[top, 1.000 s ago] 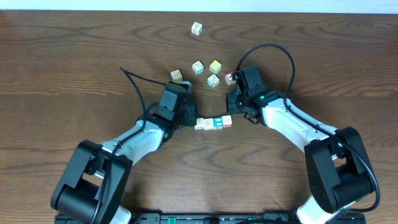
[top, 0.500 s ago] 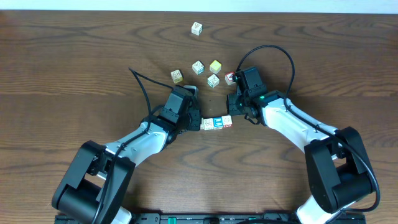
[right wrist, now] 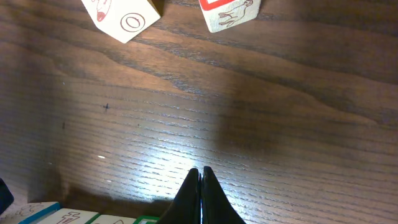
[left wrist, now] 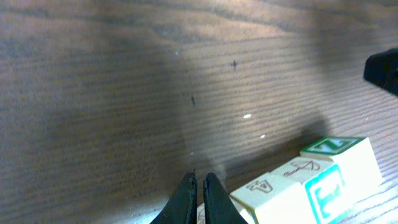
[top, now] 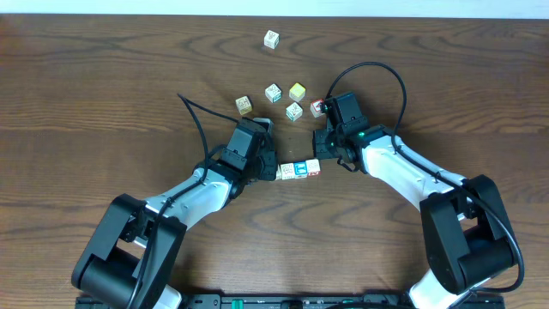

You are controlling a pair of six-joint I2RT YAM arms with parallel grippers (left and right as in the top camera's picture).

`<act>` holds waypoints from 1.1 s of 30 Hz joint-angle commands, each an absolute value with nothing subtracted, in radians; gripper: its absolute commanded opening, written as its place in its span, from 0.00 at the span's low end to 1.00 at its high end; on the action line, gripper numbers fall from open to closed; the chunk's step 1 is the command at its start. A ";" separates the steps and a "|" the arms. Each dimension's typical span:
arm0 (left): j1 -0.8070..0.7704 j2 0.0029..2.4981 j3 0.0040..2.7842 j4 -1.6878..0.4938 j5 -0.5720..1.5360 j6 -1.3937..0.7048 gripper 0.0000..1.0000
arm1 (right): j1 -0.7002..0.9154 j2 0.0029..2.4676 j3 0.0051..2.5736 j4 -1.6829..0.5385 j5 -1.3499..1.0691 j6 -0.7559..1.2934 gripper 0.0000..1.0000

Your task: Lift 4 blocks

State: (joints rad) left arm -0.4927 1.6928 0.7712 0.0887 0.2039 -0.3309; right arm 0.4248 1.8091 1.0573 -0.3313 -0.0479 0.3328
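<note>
The blocks [top: 299, 169] form a short row of cream alphabet cubes at mid-table, with a blue-printed cube in the middle. My left gripper [top: 273, 171] is shut and sits against the row's left end. My right gripper [top: 322, 158] is shut at the row's right end. In the left wrist view the shut fingertips [left wrist: 199, 182] sit just left of the row, where a green "Z" cube [left wrist: 339, 151] lies farthest from them. The right wrist view shows shut fingertips [right wrist: 200, 172] with the row's edge [right wrist: 37, 214] at the bottom left. The row rests on the table.
Loose cubes lie behind the grippers: a yellow-faced cube [top: 298, 91], a red-faced cube [top: 317, 106], three cream cubes [top: 274, 92] [top: 294, 111] [top: 244, 105], and one far back [top: 271, 39]. The red-faced cube [right wrist: 230, 12] and a cream cube [right wrist: 124, 17] lie ahead of the right fingers.
My left arm has moved right, up against the row's left end, and the visible row has become shorter. The right arm has stayed put.
</note>
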 commanded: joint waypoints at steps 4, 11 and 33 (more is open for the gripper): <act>-0.490 1.699 0.794 0.123 0.186 -0.308 0.07 | 0.419 1.818 1.056 -0.331 -0.034 0.324 0.01; -0.490 1.699 0.794 0.114 0.195 -0.311 0.08 | 0.419 1.818 1.056 -0.330 -0.034 0.324 0.01; -0.491 1.699 0.794 0.106 0.248 -0.311 0.07 | 0.419 1.818 1.056 -0.329 -0.030 0.324 0.01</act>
State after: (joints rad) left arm -0.4927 1.6928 0.7712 0.1097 0.2344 -0.3241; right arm 0.4248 1.8091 1.0573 -0.3309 -0.0475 0.3325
